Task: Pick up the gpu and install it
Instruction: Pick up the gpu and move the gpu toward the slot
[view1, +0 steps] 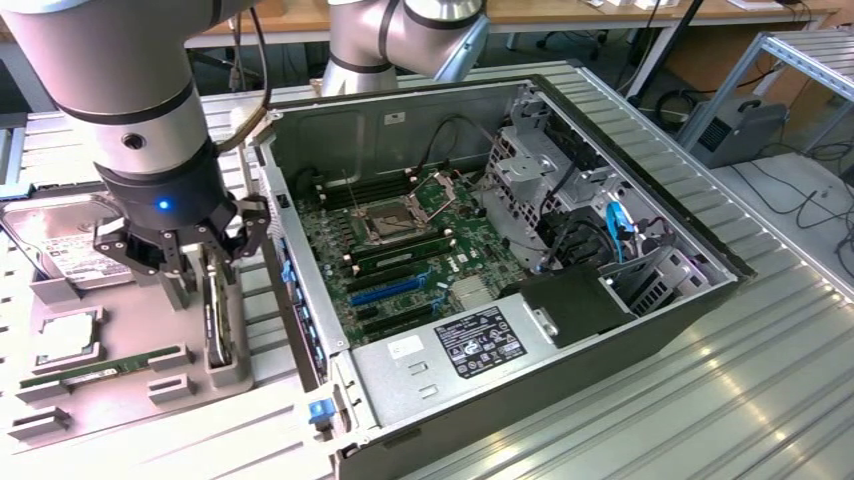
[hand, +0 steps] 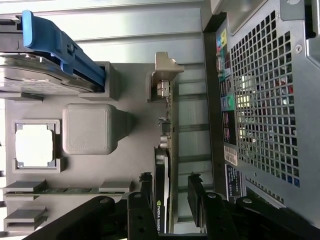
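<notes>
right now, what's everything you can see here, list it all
gpu: one, dark, standing on edge in the tray, between the hand's fingers
hard drive: one, silver, on the tray, towards the exterior view's left
processor chip: one, silver, tray pocket
memory stick: one, green, tray slot
tray: one, grey, beside the case
computer case: one, grey, lying open
motherboard: one, green, inside the case
hand: one, black, open, straddling the gpu

Arm steeply upright, wrist straight down, tool (view1: 200, 290) low, both black fingers (hand: 196, 200) part open.
</notes>
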